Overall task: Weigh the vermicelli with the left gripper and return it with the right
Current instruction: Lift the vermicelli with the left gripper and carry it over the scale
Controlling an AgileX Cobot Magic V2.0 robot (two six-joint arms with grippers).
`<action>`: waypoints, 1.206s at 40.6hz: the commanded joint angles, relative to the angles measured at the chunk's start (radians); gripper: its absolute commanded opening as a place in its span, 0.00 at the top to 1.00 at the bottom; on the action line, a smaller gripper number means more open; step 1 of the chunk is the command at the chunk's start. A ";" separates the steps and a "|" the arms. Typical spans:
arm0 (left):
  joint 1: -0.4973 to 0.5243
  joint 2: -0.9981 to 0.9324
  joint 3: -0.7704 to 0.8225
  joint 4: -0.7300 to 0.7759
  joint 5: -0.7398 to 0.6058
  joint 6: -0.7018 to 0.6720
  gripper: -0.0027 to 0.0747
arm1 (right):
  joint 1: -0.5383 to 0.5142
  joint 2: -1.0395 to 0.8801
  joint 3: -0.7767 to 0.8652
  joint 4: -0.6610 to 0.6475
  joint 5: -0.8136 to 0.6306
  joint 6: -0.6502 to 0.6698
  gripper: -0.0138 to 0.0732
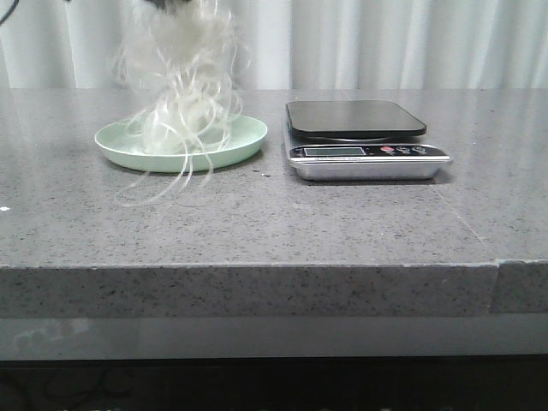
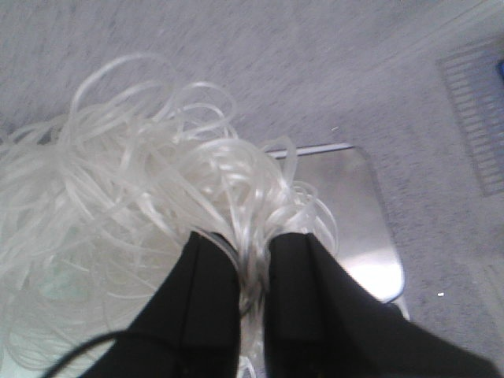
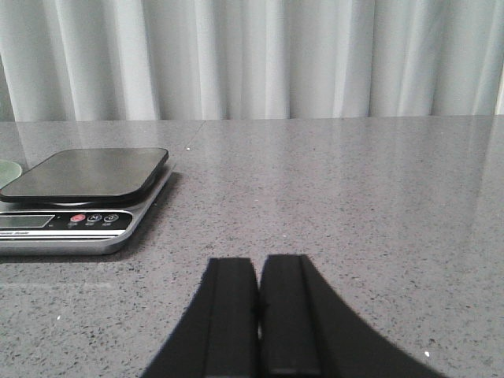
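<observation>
The vermicelli [image 1: 182, 77] is a fluffy white tangle hanging above the pale green plate [image 1: 244, 139], its lowest loops trailing onto the plate and over its front rim. My left gripper [image 2: 253, 246] is shut on the vermicelli [image 2: 134, 197], strands pinched between its black fingers [image 2: 206, 291]; in the front view that gripper is almost out of frame at the top. The kitchen scale [image 1: 364, 137] with a dark platform stands right of the plate, also seen as the scale [image 3: 83, 193] and the scale [image 2: 350, 213]. My right gripper [image 3: 258, 272] is shut and empty, low over the table right of the scale.
The grey speckled table [image 1: 257, 223] has a front edge close to the camera. White curtains [image 1: 385, 43] hang behind it. The scale's display and buttons [image 1: 368, 151] face the front.
</observation>
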 commanded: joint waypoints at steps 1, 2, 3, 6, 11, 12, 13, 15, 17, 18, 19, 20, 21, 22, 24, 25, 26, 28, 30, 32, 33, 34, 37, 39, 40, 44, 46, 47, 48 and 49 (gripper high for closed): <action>0.003 -0.053 -0.105 -0.113 0.002 0.003 0.78 | -0.004 -0.015 -0.008 -0.002 -0.074 -0.008 0.66; 0.003 -0.053 -0.125 -0.132 0.009 0.003 0.78 | -0.004 -0.015 -0.008 -0.002 -0.074 -0.008 0.66; 0.003 -0.053 -0.139 -0.147 0.019 0.003 0.78 | -0.004 -0.015 -0.008 -0.002 -0.074 -0.008 0.66; 0.003 -0.053 -0.180 -0.197 0.036 0.003 0.78 | -0.004 -0.015 -0.008 -0.002 -0.074 -0.008 0.66; -0.011 -0.053 -0.240 -0.255 0.055 0.003 0.78 | -0.004 -0.015 -0.008 -0.002 -0.074 -0.008 0.66; -0.014 -0.053 -0.250 -0.264 0.055 0.003 0.78 | -0.004 -0.015 -0.008 -0.002 -0.074 -0.008 0.66; -0.022 -0.053 -0.257 -0.273 0.056 0.003 0.78 | -0.004 -0.015 -0.008 -0.002 -0.074 -0.008 0.66; -0.034 -0.053 -0.265 -0.295 0.056 0.003 0.78 | -0.004 -0.015 -0.008 -0.002 -0.074 -0.008 0.66; -0.053 -0.053 -0.274 -0.312 0.050 0.003 0.78 | -0.004 -0.015 -0.008 -0.002 -0.073 -0.008 0.66; -0.064 -0.053 -0.276 -0.314 0.044 0.003 0.78 | -0.004 -0.015 -0.008 -0.002 -0.073 -0.008 0.66; -0.078 -0.053 -0.276 -0.316 0.038 0.003 0.78 | -0.004 -0.015 -0.008 -0.002 -0.073 -0.008 0.66; -0.088 -0.053 -0.276 -0.316 0.029 0.004 0.78 | -0.004 -0.015 -0.008 -0.002 -0.073 -0.008 0.66; -0.103 -0.053 -0.276 -0.318 0.019 0.004 0.78 | -0.004 -0.015 -0.008 -0.002 -0.073 -0.008 0.66; -0.114 -0.053 -0.276 -0.318 0.014 0.004 0.78 | -0.004 -0.015 -0.008 -0.002 -0.073 -0.008 0.66; -0.144 -0.051 -0.276 -0.318 -0.009 0.021 0.78 | -0.004 -0.015 -0.008 -0.002 -0.073 -0.008 0.66; -0.161 -0.051 -0.276 -0.318 -0.025 0.047 0.78 | -0.004 -0.015 -0.008 -0.002 -0.073 -0.008 0.66; -0.178 -0.051 -0.276 -0.318 -0.038 0.062 0.78 | -0.004 -0.015 -0.008 -0.002 -0.073 -0.008 0.66; -0.208 -0.051 -0.276 -0.316 -0.078 0.087 0.78 | -0.004 -0.015 -0.008 -0.002 -0.073 -0.008 0.66; -0.232 -0.051 -0.276 -0.299 -0.115 0.091 0.78 | -0.004 -0.015 -0.008 -0.002 -0.073 -0.008 0.66; -0.260 -0.051 -0.276 -0.251 -0.160 0.091 0.78 | -0.004 -0.015 -0.008 -0.002 -0.073 -0.008 0.66; -0.274 -0.051 -0.276 -0.226 -0.185 0.091 0.78 | -0.004 -0.015 -0.008 -0.002 -0.073 -0.008 0.66; -0.283 -0.048 -0.274 -0.190 -0.202 0.091 0.78 | -0.004 -0.015 -0.008 -0.002 -0.073 -0.008 0.66; -0.312 -0.039 -0.274 -0.103 -0.244 0.091 0.78 | -0.004 -0.015 -0.008 -0.002 -0.073 -0.008 0.66; -0.327 -0.028 -0.274 -0.072 -0.261 0.091 0.78 | -0.004 -0.015 -0.008 -0.002 -0.073 -0.008 0.66; -0.329 -0.021 -0.274 -0.070 -0.266 0.091 0.78 | -0.004 -0.015 -0.008 -0.002 -0.073 -0.008 0.66; -0.334 0.021 -0.274 -0.073 -0.272 0.091 0.78 | -0.004 -0.015 -0.008 -0.002 -0.073 -0.008 0.66; -0.334 0.046 -0.274 -0.073 -0.272 0.091 0.78 | -0.004 -0.015 -0.008 -0.002 -0.073 -0.008 0.66; -0.334 0.057 -0.274 -0.073 -0.269 0.091 0.78 | -0.004 -0.015 -0.008 -0.002 -0.073 -0.008 0.66; -0.334 0.072 -0.274 -0.073 -0.263 0.091 0.78 | -0.004 -0.015 -0.008 -0.002 -0.073 -0.008 0.66; -0.334 0.085 -0.274 -0.073 -0.258 0.091 0.78 | -0.004 -0.015 -0.008 -0.002 -0.073 -0.008 0.66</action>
